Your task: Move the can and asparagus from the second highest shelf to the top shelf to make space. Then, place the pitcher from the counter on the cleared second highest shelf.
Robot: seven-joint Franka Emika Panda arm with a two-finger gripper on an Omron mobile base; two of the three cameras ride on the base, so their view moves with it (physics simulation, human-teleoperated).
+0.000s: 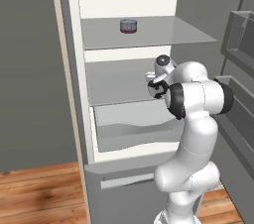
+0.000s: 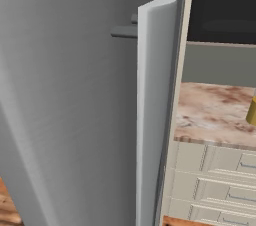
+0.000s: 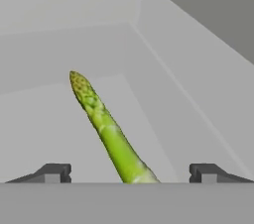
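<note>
The two dark-fingered gripper (image 3: 130, 172) stands wide open, its tips either side of the thin green asparagus stalk (image 3: 106, 130) lying on the grey translucent second highest shelf (image 1: 116, 86). Above it, the squat grey red-banded can (image 1: 128, 26) sits on the top shelf (image 1: 163, 32).

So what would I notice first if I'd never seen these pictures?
Probably the big white robot arm reaching into the open fridge, onto the second highest shelf. Close up, a thin green asparagus spear lies between its open dark finger tips. Above, a small grey can with a red band sits on the top shelf.
</note>
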